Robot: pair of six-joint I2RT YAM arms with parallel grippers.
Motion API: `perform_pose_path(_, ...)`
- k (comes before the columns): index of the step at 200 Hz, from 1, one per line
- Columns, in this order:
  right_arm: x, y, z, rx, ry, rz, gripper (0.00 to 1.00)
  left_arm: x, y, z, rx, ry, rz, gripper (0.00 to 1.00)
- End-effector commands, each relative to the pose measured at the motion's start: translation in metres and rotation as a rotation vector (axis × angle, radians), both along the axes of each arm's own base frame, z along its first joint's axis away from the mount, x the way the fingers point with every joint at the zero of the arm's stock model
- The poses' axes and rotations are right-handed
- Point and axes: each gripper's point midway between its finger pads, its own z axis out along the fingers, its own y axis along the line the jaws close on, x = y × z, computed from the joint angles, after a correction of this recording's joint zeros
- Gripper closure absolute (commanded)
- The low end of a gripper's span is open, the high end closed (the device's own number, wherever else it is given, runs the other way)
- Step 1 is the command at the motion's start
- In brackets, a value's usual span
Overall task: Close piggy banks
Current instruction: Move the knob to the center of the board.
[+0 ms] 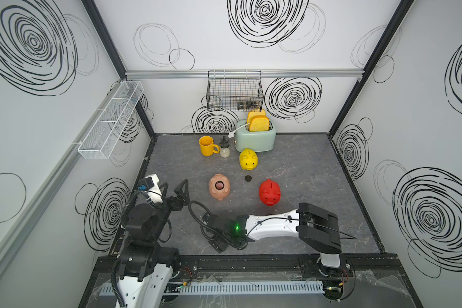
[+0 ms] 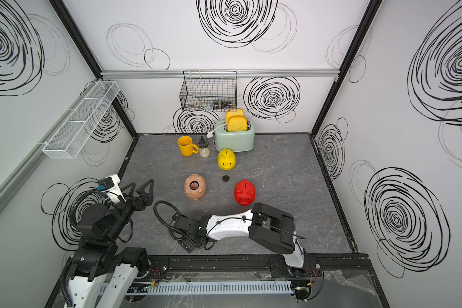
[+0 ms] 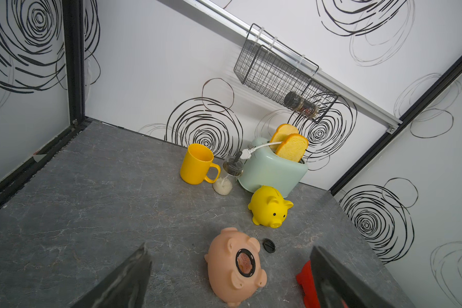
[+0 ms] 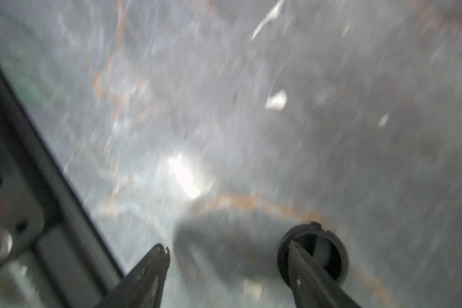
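Observation:
Three piggy banks stand on the grey table in both top views. The pale pink one (image 1: 219, 186) (image 3: 235, 266) lies belly up and shows a black-ringed round hole. The yellow pig (image 1: 248, 159) stands upright near the toaster, and the red one (image 1: 269, 192) (image 3: 304, 282) upright to the right. A small black plug (image 1: 248, 178) (image 3: 269, 245) lies between them. My left gripper (image 2: 139, 190) (image 3: 228, 248) is open, left of the pink pig and apart from it. My right gripper (image 1: 219, 244) (image 4: 227, 246) hangs low near the table's front, jaws apart. Another black plug (image 4: 328, 256) shows at one finger in a blurred wrist view.
A yellow mug (image 1: 207, 145), a small glass jar (image 1: 224, 148) and a mint toaster (image 1: 256, 138) with toast stand at the back. A black wire basket (image 1: 233, 90) hangs on the back wall. A white mesh shelf (image 1: 112, 120) is on the left wall.

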Motion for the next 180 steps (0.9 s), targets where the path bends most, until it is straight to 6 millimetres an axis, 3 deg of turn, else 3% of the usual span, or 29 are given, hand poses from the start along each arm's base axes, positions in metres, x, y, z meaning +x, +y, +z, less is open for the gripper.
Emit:
perform_pose_path(1, -0.021, -0.043, -0.028, -0.110, 0.094, -0.055, 0.27, -0.003, 0.004, 0.008, -0.002, -0.038, 0.019, 0.04)
perform_pose_path(36, -0.020, -0.052, -0.020, -0.093, 0.085, -0.087, 0.27, 0.000, 0.004, 0.006, -0.002, -0.026, 0.017, 0.04)
perform_pose_path(128, 0.002, -0.027, 0.026, -0.022, 0.028, -0.099, 0.29, 0.003, 0.006, 0.004, -0.005, -0.017, 0.023, 0.04)
perform_pose_path(180, 0.019, -0.042, 0.022, -0.054, 0.016, -0.165, 0.53, 0.003, 0.005, 0.004, -0.005, -0.018, 0.017, 0.04)
